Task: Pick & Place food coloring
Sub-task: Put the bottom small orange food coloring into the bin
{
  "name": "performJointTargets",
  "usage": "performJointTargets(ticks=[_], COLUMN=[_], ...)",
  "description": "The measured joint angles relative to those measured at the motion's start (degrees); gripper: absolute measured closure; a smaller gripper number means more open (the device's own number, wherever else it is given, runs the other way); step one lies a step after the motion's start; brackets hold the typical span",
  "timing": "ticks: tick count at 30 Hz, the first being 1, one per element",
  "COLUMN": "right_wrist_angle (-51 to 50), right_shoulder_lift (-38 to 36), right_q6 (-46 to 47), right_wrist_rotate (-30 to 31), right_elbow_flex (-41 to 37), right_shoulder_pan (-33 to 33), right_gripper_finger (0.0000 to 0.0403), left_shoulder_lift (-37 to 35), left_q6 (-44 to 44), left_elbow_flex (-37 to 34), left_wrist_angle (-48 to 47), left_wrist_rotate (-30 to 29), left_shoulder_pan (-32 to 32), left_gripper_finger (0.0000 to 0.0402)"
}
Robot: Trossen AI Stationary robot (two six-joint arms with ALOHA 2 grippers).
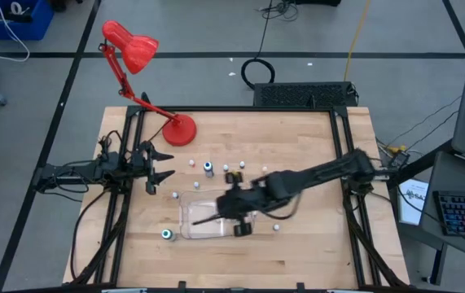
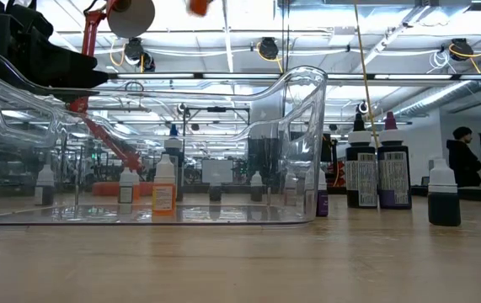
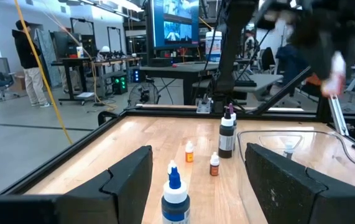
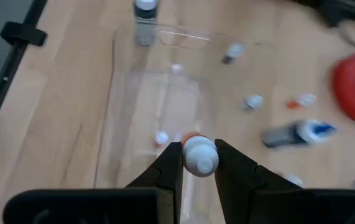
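Wooden tabletop is filling the high view, with a grey lab floor around it and, seen from the low view, a bright workshop with a person standing far off at the right. Starting at the left, the left gripper [image 1: 160, 163] is waiting at the table's left edge with its fingers spread apart and nothing between them; its wrist view is looking past a blue-tipped bottle [image 3: 175, 198] toward more small bottles. Just right of it, behind, a red lamp [image 1: 138, 57] is standing on its round base. Loose food coloring bottles [image 1: 208, 168] are dotting the wood across the middle, and a teal one [image 1: 167, 234] is standing just beside the near left corner of the clear tray [image 1: 190, 230]. Further right, the right gripper [image 4: 199, 163] is hovering over the tray, its fingers clamped on a white-capped bottle [image 4: 199, 155] with an orange body showing behind the cap. Judging by this, the placing step is in hand: the bottle is being carried above the tray and is not yet set down. What seems called for next is lowering it clear of the tray wall, onto the open floor beside whatever is already inside, then opening the fingers. Labels are showing on the dark bottles [image 2: 376, 167] in the low view, but no writing or brand can be read.
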Motion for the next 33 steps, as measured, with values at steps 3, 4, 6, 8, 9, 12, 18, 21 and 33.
performJointTargets(ticks=[3,4,6,8,9,12,18,21,33], right_wrist_angle=[0.55,0.71,1.26,1.16,1.22,-0.8,-1.23,1.24,6.2], right_shoulder_lift=[3.94,5.19,7.4,9.46,10.33,12.15,14.2,14.22,14.21], right_q6=[-1.44,-1.61,-1.78,-1.82,-1.86,-2.03,-1.41,-0.99,0.14], right_wrist_rotate=[-4.38,-5.68,-8.51,-10.22,-10.93,-11.03,-11.04,-11.04,-11.04], right_elbow_flex=[1.2,1.2,1.2,1.2,1.2,1.2,-0.36,-3.36,-9.25], right_shoulder_pan=[-2.1,-2.78,-3.97,-4.78,-5.1,-5.48,-5.72,-5.76,-5.72], right_gripper_finger=[0.0345,0.0345,0.0345,0.0345,0.0345,0.0345,0.0345,0.0345,0.0345], left_shoulder_lift=[0.02,0.0,0.0,0.02,0.01,0.02,0.0,0.02,0.02], left_q6=[0.0,0.0,0.0,0.0,0.0,0.0,0.0,0.0,0.0], left_elbow_flex=[0.02,0.02,0.02,0.0,0.01,0.01,0.01,0.0,0.0], left_wrist_angle=[0.0,0.0,0.02,0.0,0.0,0.0,0.0,0.0,0.0], left_wrist_rotate=[0.0,0.0,0.0,0.0,0.0,0.0,0.0,0.0,0.0], left_shoulder_pan=[0.01,-0.02,0.0,-0.01,-0.02,0.0,0.01,0.0,0.01], left_gripper_finger=[0.0144,0.0144,0.0144,0.0144,0.0144,0.0144,0.0144,0.0144,0.0144])
